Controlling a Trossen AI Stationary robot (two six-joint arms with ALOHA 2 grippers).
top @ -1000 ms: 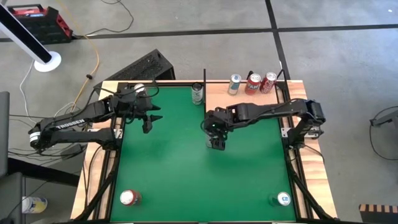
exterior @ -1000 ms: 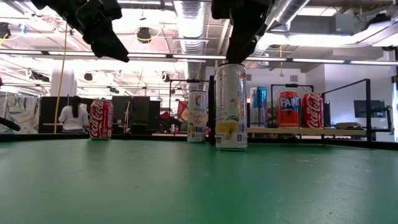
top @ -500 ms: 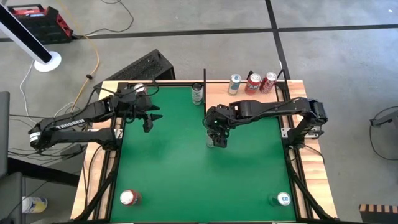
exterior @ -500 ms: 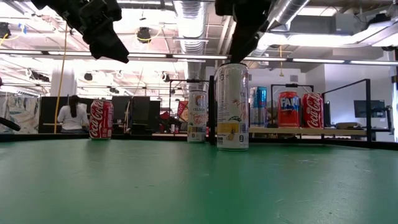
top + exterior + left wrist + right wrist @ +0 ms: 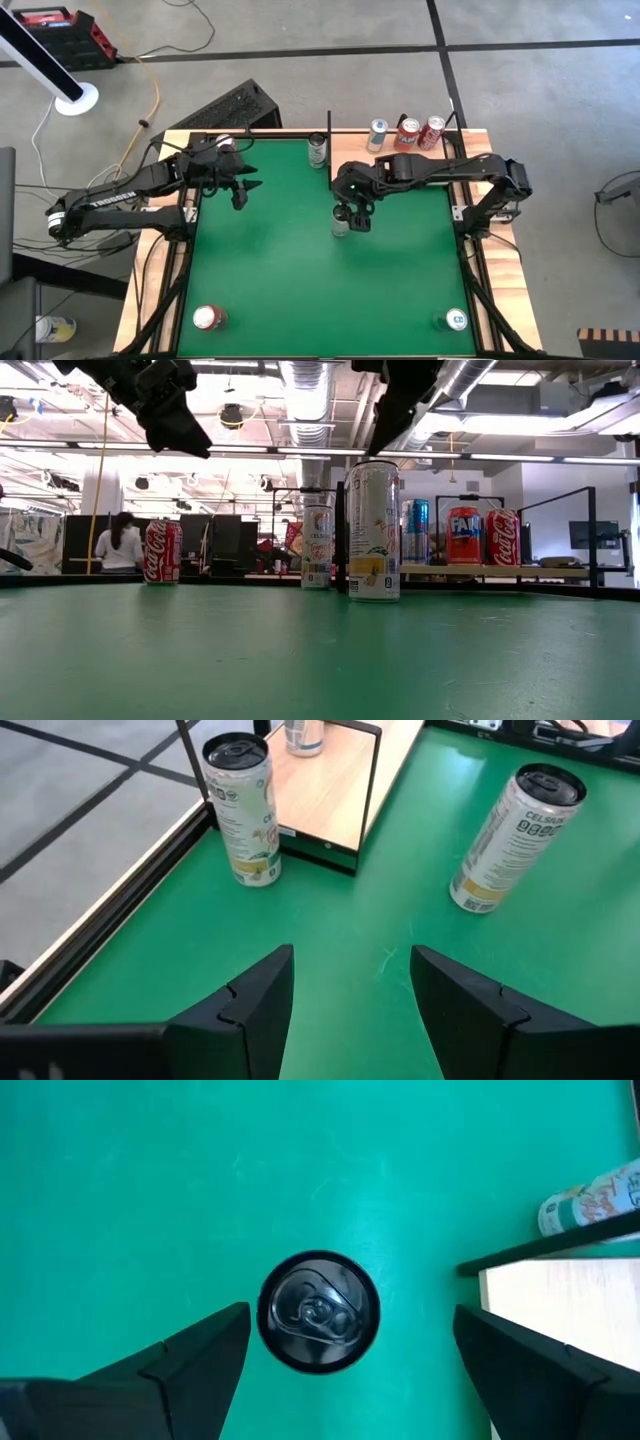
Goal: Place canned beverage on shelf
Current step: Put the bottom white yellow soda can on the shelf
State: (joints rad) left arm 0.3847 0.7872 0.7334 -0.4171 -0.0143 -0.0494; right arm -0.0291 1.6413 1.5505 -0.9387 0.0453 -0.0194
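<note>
A tall white can (image 5: pixel 341 225) stands upright on its base on the green felt, mid-table; its dark top (image 5: pixel 319 1312) shows in the right wrist view. My right gripper (image 5: pixel 357 210) hangs open just above it and points down, with its fingers (image 5: pixel 195 1360) clear of the can on either side. The shelf (image 5: pixel 400 160), pale wood with black rods, lies at the far right and carries three cans (image 5: pixel 407 133). Another white can (image 5: pixel 318 150) stands on the felt beside the shelf's left edge. My left gripper (image 5: pixel 240 187) hovers open and holds nothing, at the far left.
A red can (image 5: pixel 208 318) stands at the near left corner and a blue-white can (image 5: pixel 456 320) at the near right. A red cola can (image 5: pixel 162 550) shows far left in the low view. Open felt lies between the middle can and the near edge.
My right gripper has risen off the middle can and drifted a little toward the far edge, staying open. The can stands where it was. My left gripper has kept its place.
</note>
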